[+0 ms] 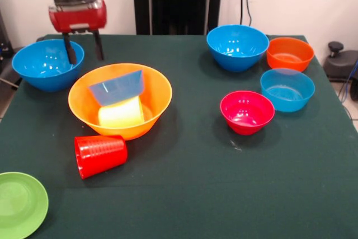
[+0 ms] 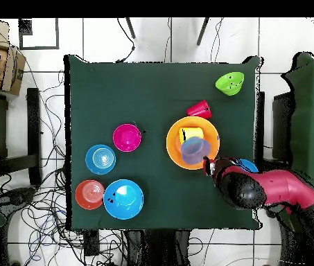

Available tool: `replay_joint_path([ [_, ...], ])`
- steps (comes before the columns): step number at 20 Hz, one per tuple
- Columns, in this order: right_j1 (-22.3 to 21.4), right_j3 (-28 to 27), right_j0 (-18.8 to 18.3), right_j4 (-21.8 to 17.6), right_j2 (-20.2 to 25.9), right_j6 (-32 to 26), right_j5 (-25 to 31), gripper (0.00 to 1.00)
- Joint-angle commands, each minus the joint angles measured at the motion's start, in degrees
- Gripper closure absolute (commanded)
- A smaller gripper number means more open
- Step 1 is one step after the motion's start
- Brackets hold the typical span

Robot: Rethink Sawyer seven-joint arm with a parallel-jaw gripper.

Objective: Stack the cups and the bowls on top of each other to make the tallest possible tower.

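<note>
Fingers (image 1: pixel 70 53) of the gripper (image 1: pixel 84 48) apart, empty; yellow cup (image 1: pixel 121 112) and pale blue bowl (image 1: pixel 116 88) inside big yellow-orange bowl (image 1: pixel 84 107)

A cup (image 1: pixel 121 113) and small bowl (image 1: pixel 116 88) lie inside the big bowl (image 1: pixel 154 118).

Red and black arm (image 2: pixel 270 190), red-cased hand (image 1: pixel 84 48), two thin black fingers (image 1: pixel 70 50)

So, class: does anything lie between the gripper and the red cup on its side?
Yes. The big yellow-orange bowl, holding a pale blue bowl and the yellow cup, sits between the open gripper and the red cup. The gripper hangs above, so it could likely pass over.
</note>
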Motion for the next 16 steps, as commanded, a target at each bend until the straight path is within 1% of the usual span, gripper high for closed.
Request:
replay_joint_path([
  [1, 6.2, -8.6, 9.5, -10.2, -7.2, 0.2, -2.8, 0.0],
  [3, 7.7, -9.7, 10.5, -10.6, -8.1, 1.6, -4.3, 0.0],
  [6, 7.8, -10.0, 11.6, -10.2, -9.1, 2.5, -5.1, 0.0],
  [16, 6.5, -9.2, 12.7, -8.7, -10.0, 0.4, -5.6, 0.0],
])
